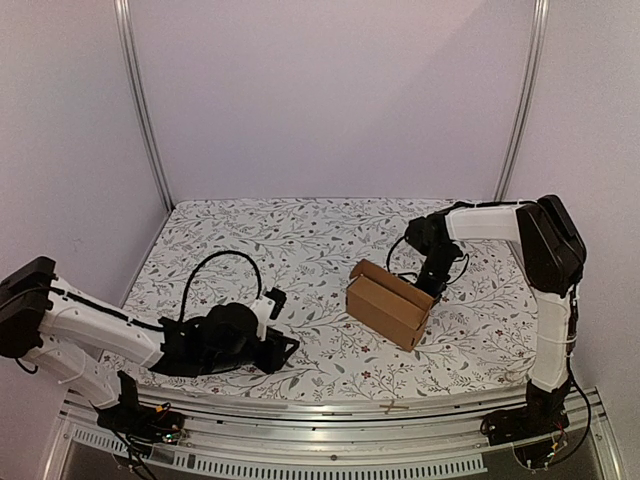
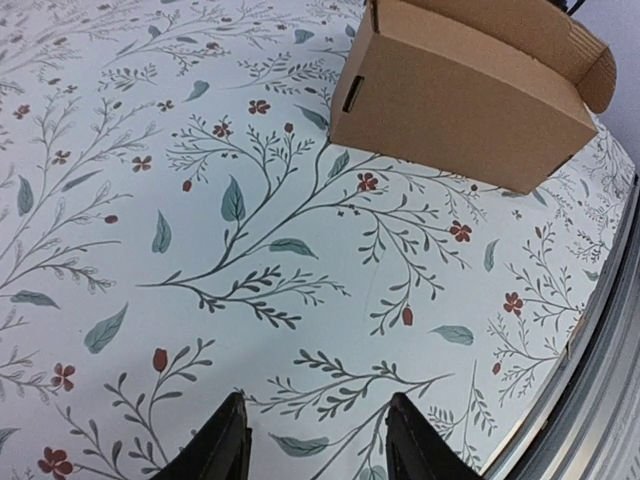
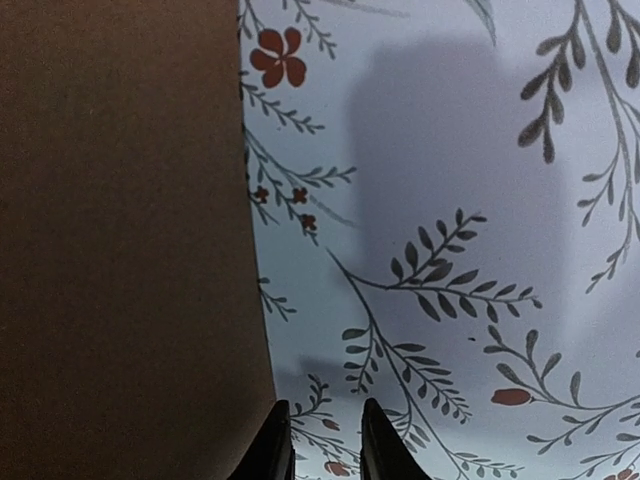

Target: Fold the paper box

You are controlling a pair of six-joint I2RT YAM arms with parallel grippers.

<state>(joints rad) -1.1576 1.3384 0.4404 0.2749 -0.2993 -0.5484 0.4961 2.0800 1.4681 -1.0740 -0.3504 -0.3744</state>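
One paper box (image 1: 390,300) laid right of centre on the floral cloth (image 1: 300,240), top flap unclosed, two grippers, left gripper (image 2: 318,445) half open, empty, well apart, right gripper (image 3: 325,450) narrowly parted, empty, just beside the box wall

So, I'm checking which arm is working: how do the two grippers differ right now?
The left gripper sits low, well clear of the box, while the right gripper is close beside its far side. The left gripper is about half open and the right gripper is open only a slit. Both hold nothing, with only cloth showing in the gap.
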